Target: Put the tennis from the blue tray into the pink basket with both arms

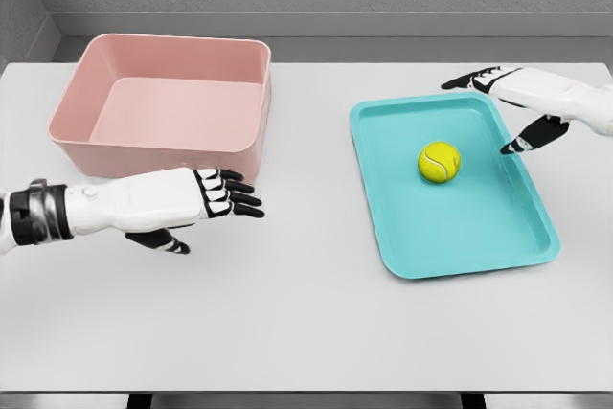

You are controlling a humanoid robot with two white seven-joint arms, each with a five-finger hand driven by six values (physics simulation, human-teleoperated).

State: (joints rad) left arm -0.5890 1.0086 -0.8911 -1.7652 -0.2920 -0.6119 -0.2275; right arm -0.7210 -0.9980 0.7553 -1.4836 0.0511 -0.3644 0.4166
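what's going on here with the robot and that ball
A two-armed robot is at a white table. A yellow tennis ball lies in a blue tray on the right, not yet picked up. The right robot hand hovers over the tray's far right edge with fingers spread, close to the ball but not touching it. The left robot hand is open in front of the pink basket, which looks empty.

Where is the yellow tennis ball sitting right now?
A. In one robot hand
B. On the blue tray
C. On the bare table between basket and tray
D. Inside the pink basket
B. The tennis ball lies on the blue tray, apart from the right robot hand that hovers at the tray's far right edge; the pink basket holds nothing.
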